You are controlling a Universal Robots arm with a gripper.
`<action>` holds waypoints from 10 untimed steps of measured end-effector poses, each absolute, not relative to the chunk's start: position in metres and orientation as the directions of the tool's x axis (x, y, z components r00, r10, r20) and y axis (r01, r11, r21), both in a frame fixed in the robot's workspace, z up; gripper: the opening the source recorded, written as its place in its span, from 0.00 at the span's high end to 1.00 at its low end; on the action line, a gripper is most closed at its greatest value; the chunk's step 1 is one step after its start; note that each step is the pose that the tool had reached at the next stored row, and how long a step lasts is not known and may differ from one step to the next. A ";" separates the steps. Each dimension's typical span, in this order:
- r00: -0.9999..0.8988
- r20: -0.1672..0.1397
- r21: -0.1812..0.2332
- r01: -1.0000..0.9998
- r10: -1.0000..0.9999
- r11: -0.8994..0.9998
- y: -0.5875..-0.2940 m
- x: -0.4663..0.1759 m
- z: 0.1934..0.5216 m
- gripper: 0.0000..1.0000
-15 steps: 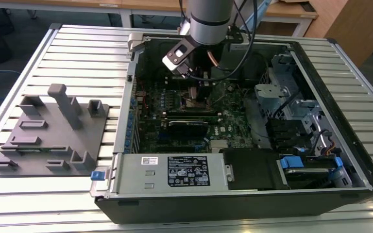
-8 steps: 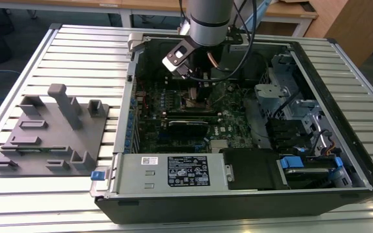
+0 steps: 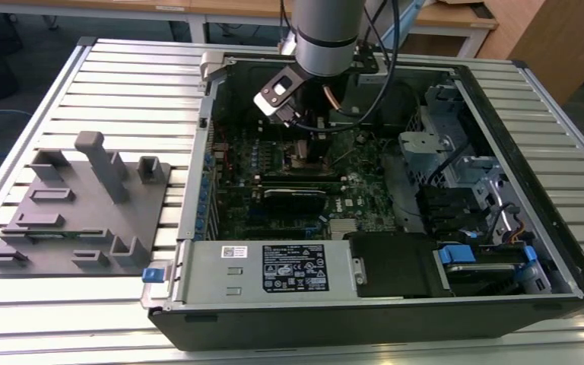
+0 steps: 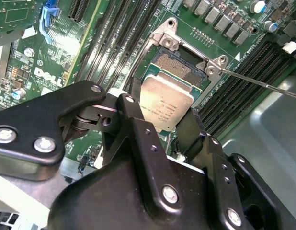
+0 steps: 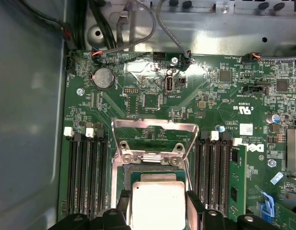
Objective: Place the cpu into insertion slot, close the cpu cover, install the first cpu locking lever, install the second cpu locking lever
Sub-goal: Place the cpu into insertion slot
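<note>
Claw [image 4: 163,109] first: clamped on the cpu [image 4: 168,99], black fingers [image 4: 132,114] on two opposite edges, silver face up. Holding it over the insertion slot [image 4: 176,64], hiding the half nearer the claw and showing the far half's contact field. Can't tell if touching the slot or just above it.

Rest by the exterior view's left to right, all placed off the slot:
- Far left of the slot, outside the computer case [image 3: 373,327]: grey fixture plate [image 3: 74,228] with upright pegs, lying on the slatted table [image 3: 130,68].
- Camera side of the slot: labelled power supply box [image 3: 271,268].
- Straight above the slot: arm [image 3: 328,34].
- Right of the slot: grey drive cage [image 3: 424,144], then blue-tabbed bay [image 3: 455,255].

First wrist view: cpu cover [image 5: 155,125] open, standing up at the slot's far edge. Long black memory slots [image 5: 85,177] on both sides of the slot, green memory stick [image 5: 235,182] just past one bank.

Second wrist view: thin locking lever [image 4: 263,85] angled out from a slot corner.
</note>
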State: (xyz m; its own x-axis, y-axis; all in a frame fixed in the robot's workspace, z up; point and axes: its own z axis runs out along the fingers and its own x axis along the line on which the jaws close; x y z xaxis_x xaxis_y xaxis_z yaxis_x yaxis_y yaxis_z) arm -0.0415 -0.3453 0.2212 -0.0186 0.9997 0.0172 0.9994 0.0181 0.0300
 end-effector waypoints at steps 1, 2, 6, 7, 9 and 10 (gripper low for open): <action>-0.019 0.015 0.030 0.999 1.000 0.018 -0.345 -0.042 0.221 0.46; -0.018 0.013 0.030 0.999 1.000 0.018 -0.344 -0.042 0.220 0.46; -0.017 0.010 0.030 0.999 1.000 0.017 -0.344 -0.041 0.218 0.46; -0.016 0.010 0.030 0.999 1.000 0.016 -0.343 -0.042 0.218 0.46; -0.011 0.010 0.030 0.999 1.000 0.010 -0.343 -0.042 0.217 0.46; -0.007 0.010 0.030 1.000 1.000 0.007 -0.343 -0.042 0.217 0.46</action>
State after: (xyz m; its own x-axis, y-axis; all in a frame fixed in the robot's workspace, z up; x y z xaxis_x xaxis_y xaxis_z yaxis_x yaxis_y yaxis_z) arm -0.0417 -0.3426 0.2166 -0.0072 0.9999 0.0097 0.9995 0.0069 0.0299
